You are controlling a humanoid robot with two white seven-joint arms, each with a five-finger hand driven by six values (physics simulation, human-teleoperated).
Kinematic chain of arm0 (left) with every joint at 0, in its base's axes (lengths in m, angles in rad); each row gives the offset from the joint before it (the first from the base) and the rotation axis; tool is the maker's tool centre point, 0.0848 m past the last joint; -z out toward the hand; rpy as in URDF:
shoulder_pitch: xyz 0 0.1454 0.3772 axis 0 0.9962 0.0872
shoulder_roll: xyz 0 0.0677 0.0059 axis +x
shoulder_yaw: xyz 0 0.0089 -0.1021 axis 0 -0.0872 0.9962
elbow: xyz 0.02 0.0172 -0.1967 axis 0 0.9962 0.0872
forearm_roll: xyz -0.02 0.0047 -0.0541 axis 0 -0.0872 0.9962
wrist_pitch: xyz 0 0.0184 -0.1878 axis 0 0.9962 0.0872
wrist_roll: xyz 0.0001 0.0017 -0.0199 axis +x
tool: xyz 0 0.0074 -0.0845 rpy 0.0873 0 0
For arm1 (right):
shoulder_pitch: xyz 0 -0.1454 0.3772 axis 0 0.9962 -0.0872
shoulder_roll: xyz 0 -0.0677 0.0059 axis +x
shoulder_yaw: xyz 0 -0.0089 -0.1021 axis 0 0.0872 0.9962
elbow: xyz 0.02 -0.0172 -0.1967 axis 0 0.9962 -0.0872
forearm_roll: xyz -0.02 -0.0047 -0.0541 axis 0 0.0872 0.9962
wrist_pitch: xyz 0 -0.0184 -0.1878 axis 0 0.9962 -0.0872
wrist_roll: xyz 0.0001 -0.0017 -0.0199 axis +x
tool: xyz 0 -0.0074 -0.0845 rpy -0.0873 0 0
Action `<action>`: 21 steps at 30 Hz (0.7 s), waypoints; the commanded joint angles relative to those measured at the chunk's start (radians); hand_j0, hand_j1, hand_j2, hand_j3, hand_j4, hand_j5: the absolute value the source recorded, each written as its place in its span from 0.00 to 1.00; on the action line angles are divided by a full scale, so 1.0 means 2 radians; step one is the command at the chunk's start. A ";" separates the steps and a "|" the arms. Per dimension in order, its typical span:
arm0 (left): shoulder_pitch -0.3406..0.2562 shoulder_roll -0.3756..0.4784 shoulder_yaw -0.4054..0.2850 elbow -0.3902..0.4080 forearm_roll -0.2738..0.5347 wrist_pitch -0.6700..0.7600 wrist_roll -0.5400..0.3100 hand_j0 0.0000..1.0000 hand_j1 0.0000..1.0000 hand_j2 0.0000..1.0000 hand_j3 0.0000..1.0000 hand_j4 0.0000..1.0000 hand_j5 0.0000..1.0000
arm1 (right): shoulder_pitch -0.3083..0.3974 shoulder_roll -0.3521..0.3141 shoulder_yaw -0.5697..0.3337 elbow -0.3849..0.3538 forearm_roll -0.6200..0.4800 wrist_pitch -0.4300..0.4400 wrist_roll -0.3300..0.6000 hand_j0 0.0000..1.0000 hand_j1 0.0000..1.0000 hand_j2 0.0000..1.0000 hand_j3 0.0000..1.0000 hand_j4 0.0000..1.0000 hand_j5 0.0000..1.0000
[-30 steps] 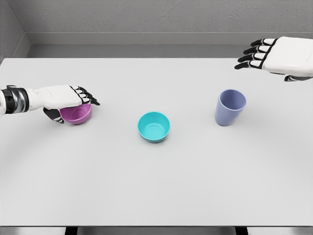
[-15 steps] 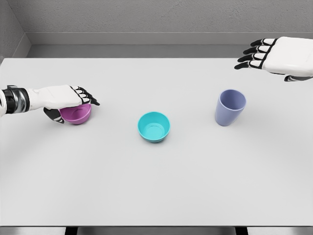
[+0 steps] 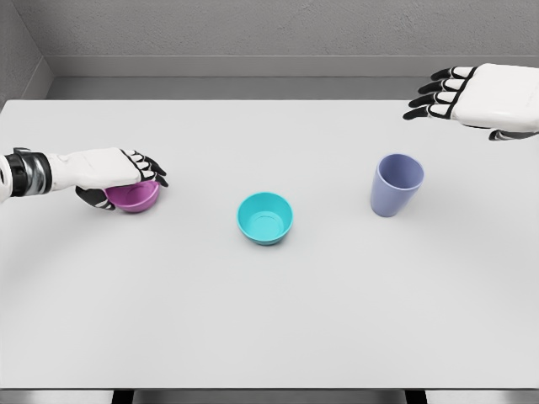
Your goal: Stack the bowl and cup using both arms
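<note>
While the left hand [image 3: 114,172] lay over the magenta bowl [image 3: 135,196] at the 9 o'clock side of the white table [image 3: 269,320], its fingers were curled over the rim with the thumb under the near wall, gripping it. At table centre sat the teal bowl [image 3: 265,218], upright. At 3 o'clock from it stood the lavender cup [image 3: 396,185], upright. At 1 o'clock, the right hand [image 3: 472,97] hovered with fingers loosely extended, holding nothing.

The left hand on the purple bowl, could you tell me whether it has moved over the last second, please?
Yes, slightly: the left hand has closed down around the purple bowl, its fingertips drawing left, away from the teal bowl.
</note>
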 commanded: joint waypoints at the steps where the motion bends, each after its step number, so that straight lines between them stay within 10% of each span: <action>1: 0.000 0.000 0.000 0.000 0.003 0.001 0.000 0.73 0.73 0.73 0.73 0.73 0.73 | 0.000 0.000 0.000 0.000 -0.001 0.001 0.000 1.00 1.00 1.00 1.00 1.00 1.00; 21: -0.034 -0.036 -0.010 -0.062 0.008 0.001 0.002 0.70 0.70 0.70 0.70 0.70 0.70 | 0.000 0.000 0.001 -0.001 -0.001 0.001 0.000 1.00 1.00 1.00 1.00 1.00 1.00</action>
